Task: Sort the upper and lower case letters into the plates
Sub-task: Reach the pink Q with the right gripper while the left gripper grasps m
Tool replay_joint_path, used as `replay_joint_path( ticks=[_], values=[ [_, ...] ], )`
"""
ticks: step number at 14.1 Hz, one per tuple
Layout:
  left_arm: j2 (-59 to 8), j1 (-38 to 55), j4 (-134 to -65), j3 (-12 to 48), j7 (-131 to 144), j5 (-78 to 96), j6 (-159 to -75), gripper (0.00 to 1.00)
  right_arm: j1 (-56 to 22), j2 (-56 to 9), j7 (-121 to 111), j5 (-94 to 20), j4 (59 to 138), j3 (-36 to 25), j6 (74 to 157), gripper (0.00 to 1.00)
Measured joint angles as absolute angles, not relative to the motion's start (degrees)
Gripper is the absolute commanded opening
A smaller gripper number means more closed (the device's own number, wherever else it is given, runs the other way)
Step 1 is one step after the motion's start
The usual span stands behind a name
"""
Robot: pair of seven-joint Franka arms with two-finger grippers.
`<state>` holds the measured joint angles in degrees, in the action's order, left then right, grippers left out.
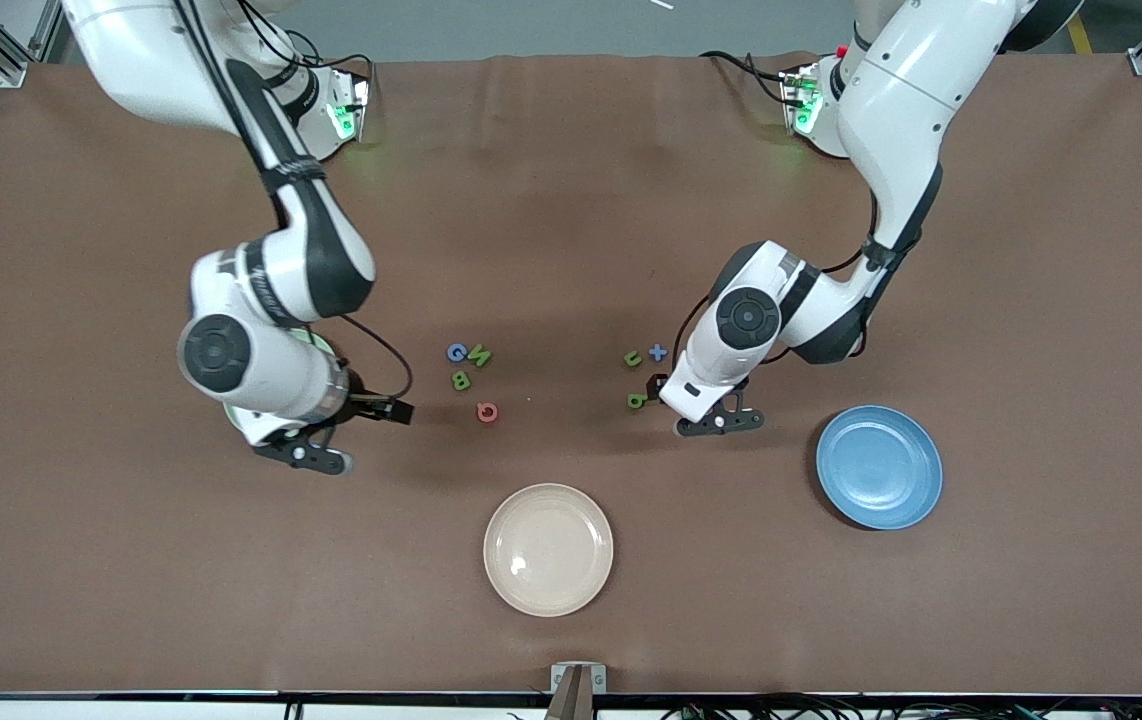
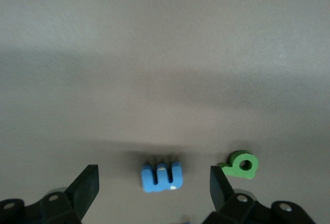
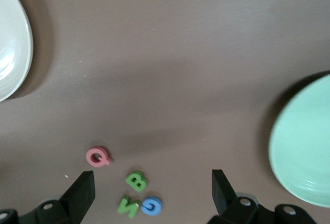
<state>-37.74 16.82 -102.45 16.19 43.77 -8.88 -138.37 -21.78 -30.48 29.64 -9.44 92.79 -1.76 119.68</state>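
Note:
My left gripper [image 1: 721, 422] [image 2: 153, 171] is open and low over the table. A small blue letter m [image 2: 161, 177] lies flat between its fingers, untouched. A green small letter [image 2: 242, 165] [image 1: 637, 400] lies just beside one finger. A green u [image 1: 633, 358] and a blue t [image 1: 658, 352] lie close by. A blue G [image 1: 457, 352] [image 3: 151, 205], green N [image 1: 479, 354] [image 3: 129, 206], green B [image 1: 461, 380] [image 3: 136, 181] and pinkish-red Q [image 1: 487, 412] [image 3: 98, 157] form a second group. My right gripper [image 1: 306, 455] [image 3: 152, 174] hangs open by the mint green plate [image 3: 304, 152] [image 1: 321, 345], mostly hidden under that arm.
The blue plate [image 1: 878, 466] sits toward the left arm's end, nearer the front camera than the left gripper. A cream-beige plate [image 1: 548, 549] [image 3: 10, 64] lies mid-table near the front edge. Brown cloth covers the table.

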Motion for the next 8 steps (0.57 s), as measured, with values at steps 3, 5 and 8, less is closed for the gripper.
replay_joint_path(
  ticks=[3,5,8],
  values=[
    [-39.04,16.92,-102.79,16.15,45.32,-8.88,-139.33,0.76,-23.78,-34.02,29.90,-9.50,92.79,-1.77,125.39,1.00],
    [-39.30,16.92,-102.82,16.15,45.90,-8.88,-139.36,0.64,-25.09,-35.88,31.75,-9.61,92.75,-1.78,128.82,0.99],
    [-39.30,16.92,-102.90,16.16,46.10,-8.88,-139.36,0.56,-27.29,-37.84,34.76,-9.62,92.70,-1.78,132.08,0.95]
  ],
)
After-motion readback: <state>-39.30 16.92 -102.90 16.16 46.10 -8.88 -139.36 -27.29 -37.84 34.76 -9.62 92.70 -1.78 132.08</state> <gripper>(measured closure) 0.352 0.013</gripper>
